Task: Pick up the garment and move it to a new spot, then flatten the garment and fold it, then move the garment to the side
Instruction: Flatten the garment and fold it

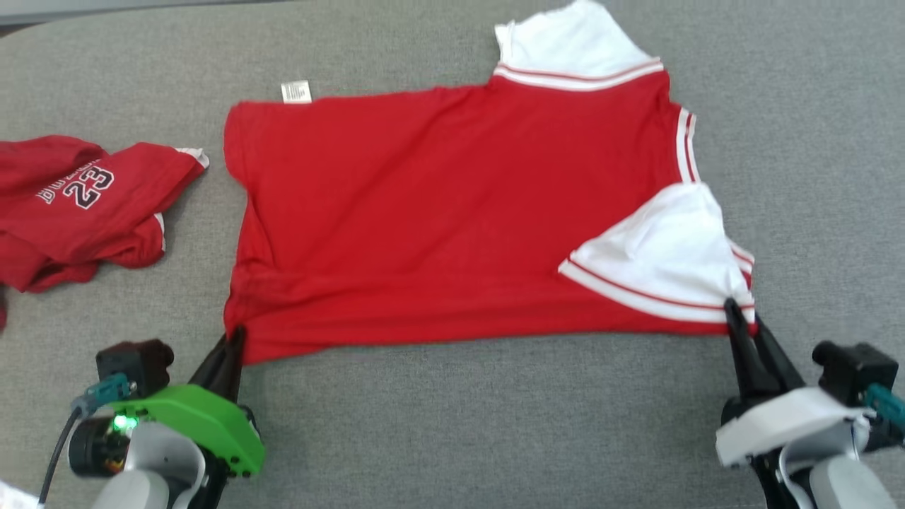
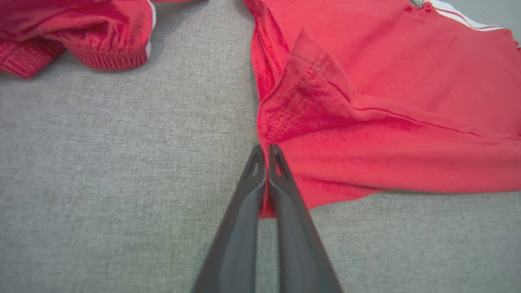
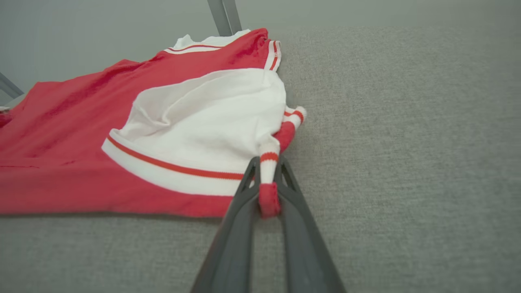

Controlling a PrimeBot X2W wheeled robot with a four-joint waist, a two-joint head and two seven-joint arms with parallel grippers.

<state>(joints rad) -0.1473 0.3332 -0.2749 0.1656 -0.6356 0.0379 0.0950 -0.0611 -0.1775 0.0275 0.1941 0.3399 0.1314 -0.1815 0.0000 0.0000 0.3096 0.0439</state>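
Observation:
The garment (image 1: 438,212) is a red shirt with white sleeves and red-and-white striped trim, spread on the grey table. My left gripper (image 1: 233,339) is shut on its near left hem corner; in the left wrist view the left gripper (image 2: 266,152) pinches the red hem (image 2: 293,122), which puckers up a little. My right gripper (image 1: 735,314) is shut on the near right corner by the white sleeve (image 1: 664,254). In the right wrist view the right gripper (image 3: 266,171) clamps a bunched fold of striped trim and red cloth (image 3: 268,179).
A second red garment (image 1: 78,205) printed with the number 23 lies crumpled at the table's left, close to the shirt's left edge. A white label (image 1: 295,92) sticks out at the shirt's far edge. Bare grey tabletop (image 1: 495,424) runs along the near side and right.

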